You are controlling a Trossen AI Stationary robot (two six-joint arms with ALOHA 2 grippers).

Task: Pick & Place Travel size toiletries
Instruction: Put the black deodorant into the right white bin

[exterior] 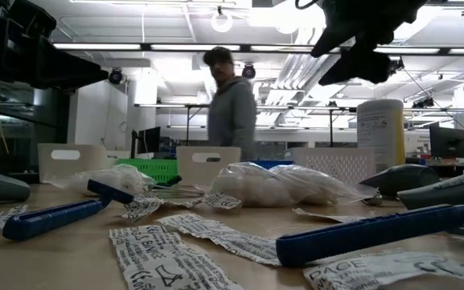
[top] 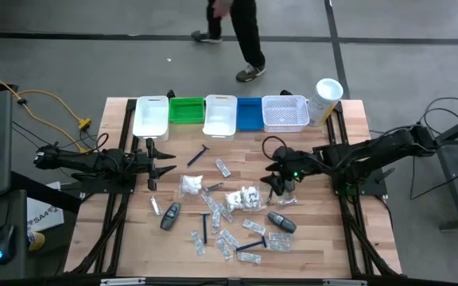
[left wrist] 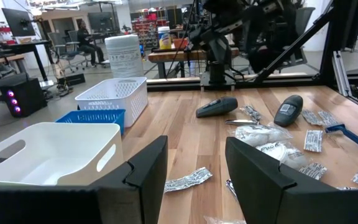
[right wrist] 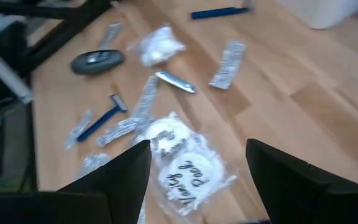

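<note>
The travel size toiletries lie scattered over the wooden table: clear sachets [top: 223,167], dark grey oval containers [top: 170,215] and blue razors [top: 205,226]. A clear packet of white pads [right wrist: 185,165] lies among them. My right gripper [top: 281,184] hangs open above this packet, slanting down, its fingers [right wrist: 135,177] apart over it and touching nothing. My left gripper [top: 156,163] waits open and level at the table's left side, by the first white bin [left wrist: 48,155]. Below its open fingers [left wrist: 151,165] a sachet [left wrist: 188,179] lies flat on the wood.
Along the far edge stand a white bin [top: 151,115], a green bin [top: 186,110], a second white bin [top: 219,115], a blue bin [top: 249,113] and a white mesh basket [top: 285,113], with a tall white canister [top: 327,99] at the right end. A person [top: 241,40] walks beyond the table.
</note>
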